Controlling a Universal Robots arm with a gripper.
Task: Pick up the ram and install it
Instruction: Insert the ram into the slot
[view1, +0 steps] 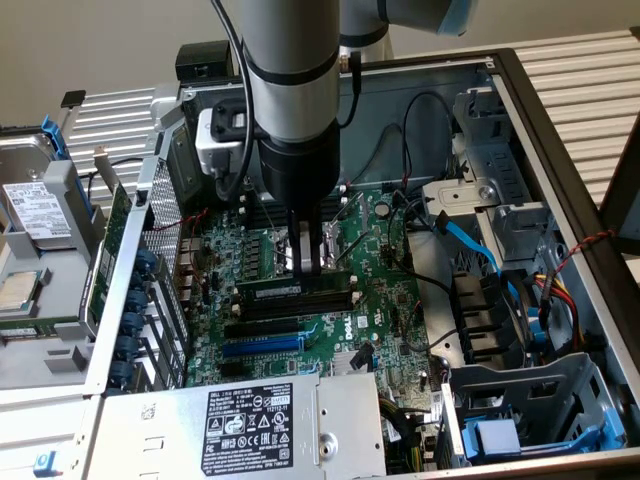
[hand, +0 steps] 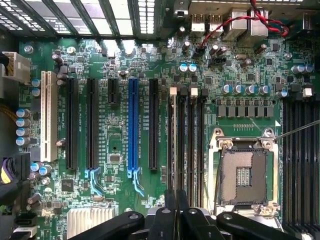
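- Gripper (hand: 175, 196) fingers lie closest to the wrist camera: two black fingers pressed together with no gap showing, right over the bank of black memory slots (hand: 187, 145) beside the CPU socket (hand: 245, 175).
- From the exterior view, the gripper (view1: 308, 268) comes straight down from the arm, its narrow closed tips meeting the top edge of the ram (view1: 295, 290). I cannot tell whether they pinch it or only press on it.
- The ram stands upright on its long edge in a memory slot near the middle of the motherboard (view1: 385, 300).
- Its long axis runs parallel to the blue expansion slot (view1: 262, 343). One end points toward the case's vented wall at the exterior view's left, the other toward the drive-bay side at the exterior view's right. A pale label shows on its side.
- The open computer case (view1: 400, 95) holds the motherboard on its floor.
- A grey power supply (view1: 245, 425) with a black label sits at the case's near edge.
- A metal drive cage (view1: 530, 395) with a blue tab fills the near corner on the exterior view's right.
- A blue flat cable (view1: 470, 242) and red, yellow and black wires (view1: 562, 290) lie along the case's edge on the exterior view's right.
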